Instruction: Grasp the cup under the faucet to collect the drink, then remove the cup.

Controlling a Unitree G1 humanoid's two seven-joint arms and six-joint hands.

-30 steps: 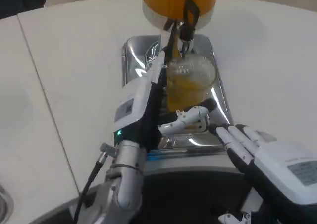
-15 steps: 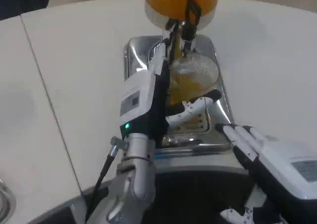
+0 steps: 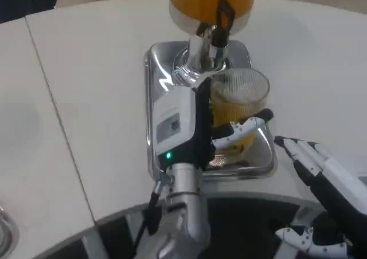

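Gripping the clear ribbed plastic cup point(image 3: 239, 101) of orange drink in the left robot hand point(image 3: 198, 124), at five o'clock of the chrome faucet point(image 3: 215, 41), over the steel drip tray point(image 3: 157, 93), risking spilling if tilted, right robot hand point(image 3: 309, 159) lying open.

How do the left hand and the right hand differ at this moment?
The left hand grips the cup over the metal tray; the right hand holds nothing, its fingers apart. The left hand is under the dispenser; the right hand is beside the tray, over the table. Both have white backs.
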